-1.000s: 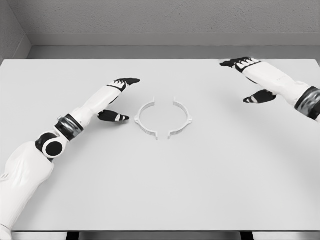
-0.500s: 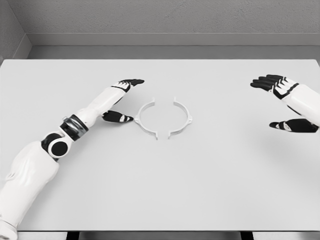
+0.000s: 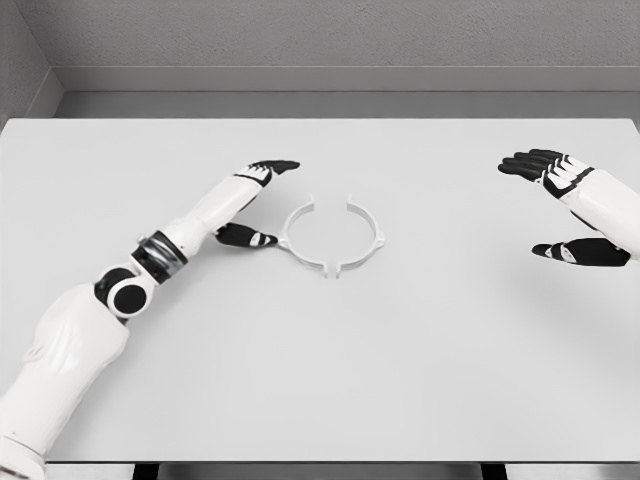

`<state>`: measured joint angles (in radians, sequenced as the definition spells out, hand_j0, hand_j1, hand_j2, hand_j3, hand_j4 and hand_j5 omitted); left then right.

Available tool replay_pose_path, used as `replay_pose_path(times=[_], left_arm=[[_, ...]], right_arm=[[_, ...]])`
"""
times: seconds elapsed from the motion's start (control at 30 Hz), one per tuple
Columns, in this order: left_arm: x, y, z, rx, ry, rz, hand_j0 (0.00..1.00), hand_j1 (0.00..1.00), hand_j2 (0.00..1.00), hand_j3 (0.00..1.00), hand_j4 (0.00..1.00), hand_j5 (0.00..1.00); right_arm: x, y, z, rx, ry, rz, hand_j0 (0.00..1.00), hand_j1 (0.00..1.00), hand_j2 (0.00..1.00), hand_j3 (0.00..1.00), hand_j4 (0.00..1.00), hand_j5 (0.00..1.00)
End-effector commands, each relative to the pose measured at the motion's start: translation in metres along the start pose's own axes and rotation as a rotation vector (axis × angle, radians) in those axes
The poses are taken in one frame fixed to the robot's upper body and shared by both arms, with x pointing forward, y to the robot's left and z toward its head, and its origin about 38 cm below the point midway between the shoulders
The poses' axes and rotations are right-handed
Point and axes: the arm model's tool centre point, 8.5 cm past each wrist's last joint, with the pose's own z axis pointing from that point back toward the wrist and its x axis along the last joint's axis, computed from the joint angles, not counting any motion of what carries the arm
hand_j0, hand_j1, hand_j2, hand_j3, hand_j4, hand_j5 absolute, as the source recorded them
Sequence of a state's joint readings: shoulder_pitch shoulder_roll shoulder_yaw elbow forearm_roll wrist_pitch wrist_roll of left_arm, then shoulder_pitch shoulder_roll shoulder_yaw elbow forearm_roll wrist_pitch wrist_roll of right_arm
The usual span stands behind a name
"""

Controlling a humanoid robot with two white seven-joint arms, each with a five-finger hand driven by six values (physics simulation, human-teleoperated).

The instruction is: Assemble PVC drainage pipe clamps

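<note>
Two white half-ring clamp pieces lie at the middle of the white table [image 3: 330, 380]. The left half [image 3: 300, 240] and the right half [image 3: 365, 240] face each other and nearly meet at the near end, with a gap at the far end. My left hand [image 3: 262, 200] is open beside the left half, thumb touching its outer edge and fingers stretched past its far end. My right hand [image 3: 560, 205] hovers open far to the right, well away from the clamp.
The table's far edge faces a grey wall. Its front edge runs along the bottom of the view.
My left hand has pushed the left half rightward, narrowing the near gap between the two halves. My right hand drew back from the far right to the right edge and now holds still.
</note>
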<state>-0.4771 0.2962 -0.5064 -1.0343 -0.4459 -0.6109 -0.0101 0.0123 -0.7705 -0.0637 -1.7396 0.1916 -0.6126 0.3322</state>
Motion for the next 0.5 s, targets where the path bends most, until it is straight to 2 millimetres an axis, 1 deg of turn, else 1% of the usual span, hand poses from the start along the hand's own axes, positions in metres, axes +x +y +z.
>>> replay_pose_path(times=[0.0,0.47], left_arm=[[0.0022,0.0000,-0.0019,0.004,-0.006,0.001,1.00,1.00,1.00,1.00,1.00,1.00],[0.0077,-0.0054,-0.0067,0.004,-0.019,0.013,1.00,1.00,1.00,1.00,1.00,1.00]], right_arm=[[0.0003,-0.0011,0.0000,-0.005,-0.001,-0.005,1.00,1.00,1.00,1.00,1.00,1.00],[0.0013,-0.0010,-0.0006,-0.005,-0.005,-0.004,1.00,1.00,1.00,1.00,1.00,1.00]])
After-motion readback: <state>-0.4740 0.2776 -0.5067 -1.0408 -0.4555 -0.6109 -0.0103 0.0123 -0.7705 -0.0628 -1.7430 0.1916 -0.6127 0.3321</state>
